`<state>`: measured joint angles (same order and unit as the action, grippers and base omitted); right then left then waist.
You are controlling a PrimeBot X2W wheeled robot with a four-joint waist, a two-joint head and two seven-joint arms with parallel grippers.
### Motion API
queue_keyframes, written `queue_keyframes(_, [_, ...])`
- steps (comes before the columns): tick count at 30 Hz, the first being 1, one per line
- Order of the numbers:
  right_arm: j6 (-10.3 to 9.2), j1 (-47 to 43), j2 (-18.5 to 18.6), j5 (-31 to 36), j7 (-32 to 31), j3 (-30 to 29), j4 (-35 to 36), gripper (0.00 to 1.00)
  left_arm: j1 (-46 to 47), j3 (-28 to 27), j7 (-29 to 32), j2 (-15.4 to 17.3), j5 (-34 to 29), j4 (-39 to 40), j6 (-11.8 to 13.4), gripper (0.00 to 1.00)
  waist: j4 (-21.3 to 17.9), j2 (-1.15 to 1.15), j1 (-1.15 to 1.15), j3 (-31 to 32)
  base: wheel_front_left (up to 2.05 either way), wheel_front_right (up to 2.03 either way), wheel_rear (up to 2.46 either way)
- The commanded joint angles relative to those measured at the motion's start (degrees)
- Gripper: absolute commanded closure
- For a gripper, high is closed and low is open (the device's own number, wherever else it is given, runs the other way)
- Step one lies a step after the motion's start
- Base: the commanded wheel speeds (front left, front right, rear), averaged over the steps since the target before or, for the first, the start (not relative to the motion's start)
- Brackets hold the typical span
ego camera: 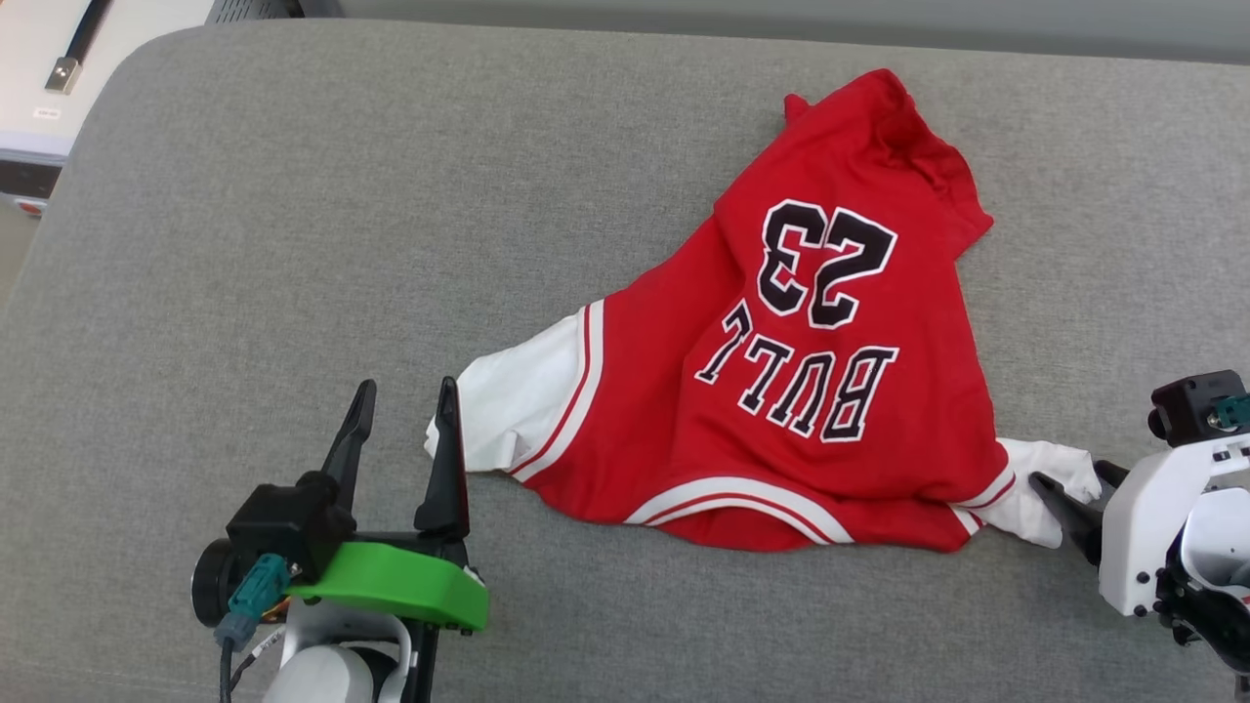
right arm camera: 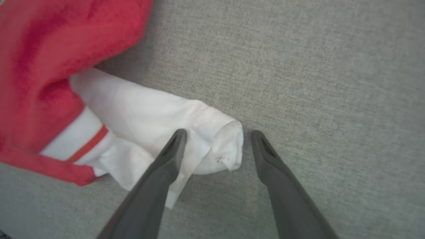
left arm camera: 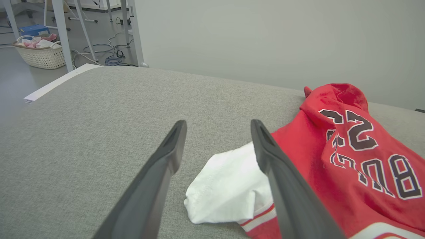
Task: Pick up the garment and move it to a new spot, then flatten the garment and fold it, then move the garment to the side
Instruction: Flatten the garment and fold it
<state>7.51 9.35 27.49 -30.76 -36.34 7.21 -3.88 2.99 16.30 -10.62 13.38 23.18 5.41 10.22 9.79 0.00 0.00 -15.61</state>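
Head view gives you a wide grey padded surface [ego camera: 293, 244] across nearly the whole frame, its rounded far-left corner up top and its far edge running straight along the back. From the left wrist view, that far edge meets a plain grey wall [left arm camera: 265, 33]. Past the left corner you see grey floor [left arm camera: 20, 79], pale table legs [left arm camera: 63, 33], loose cables [left arm camera: 111, 56] and a wicker basket [left arm camera: 41, 54].

Your open room is the broad stretch of cushion on the robot's left and towards the back.

The garment [ego camera: 811, 391] lies crumpled right of centre, its "23" and lettering upside down to the head camera, its collar end nearest the robot.

The left gripper [ego camera: 407, 386] stands with fingers spread, holding nothing, its inner finger just beside the left white sleeve [ego camera: 518, 391].

The right gripper [ego camera: 1068, 473] is also spread wide. In its wrist view the end of the right white sleeve [right arm camera: 166, 113] lies between the fingers, unclamped.
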Motion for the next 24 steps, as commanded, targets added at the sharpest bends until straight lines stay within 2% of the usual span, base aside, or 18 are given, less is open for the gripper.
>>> queue_keyframes(1, [-0.02, 0.50, 0.46, -0.60, -1.01, 0.95, -1.12, 0.00, 1.17, 0.04, -0.51, -0.22, 0.04, -0.38, -0.49, 0.00, 1.20, 0.00, 0.00, -1.34, 0.00, 0.00, 0.00])
queue_keyframes(4, [-0.02, 0.33, 1.00, -2.05, -2.45, 2.70, -2.82, 0.00, 1.50, 0.02, -0.87, -0.35, 0.17, -0.86, -0.56, 0.00, 1.54, 0.00, 0.00, -1.75, 0.00, 0.00, 0.00])
queue_keyframes(5, [-0.02, 0.07, 1.15, -2.76, -3.07, 3.46, -3.27, 0.64, 1.57, 0.00, -1.01, -0.40, 0.25, -1.03, -0.60, 0.00, 1.62, 0.00, 0.00, -1.84, 0.00, 0.00, 0.00])
queue_keyframes(6, [-0.02, -0.19, 1.23, -3.59, -3.50, 3.97, -3.58, 1.00, 1.60, -0.03, -1.15, -0.43, 0.31, -1.22, -0.61, 0.00, 1.63, 0.00, 0.00, -1.85, 0.00, 0.00, 0.00])
queue_keyframes(11, [-0.02, -1.64, 1.82, -6.29, -3.47, 1.96, -2.35, 1.00, 1.04, -0.17, -1.59, -0.48, 0.52, -2.01, -0.40, 0.00, 1.15, 0.00, 0.00, -0.56, 0.00, 0.00, 0.00])
queue_keyframes(17, [-0.02, -6.90, 1.86, -6.58, -5.01, -6.56, 5.69, 1.00, -0.61, -0.55, -1.62, 0.08, 0.95, -2.32, -0.06, 0.00, -0.67, 0.00, 0.00, 2.59, 0.00, 0.00, 0.00])
queue_keyframes(21, [-0.02, -11.55, -0.19, -6.33, -8.48, -13.60, 12.75, 1.00, -1.47, -0.60, -1.32, 0.40, 1.19, -2.14, 0.17, 0.00, -1.99, 0.00, 0.00, 4.30, 0.00, 0.00, 0.00])
queue_keyframes(24, [-0.02, -15.31, -3.26, -6.59, -11.73, -18.77, 17.81, 1.00, -2.11, -0.63, -1.02, 0.62, 1.31, -1.73, 0.46, 0.00, -2.85, 0.00, 0.00, 5.15, 0.00, 0.00, 0.00])
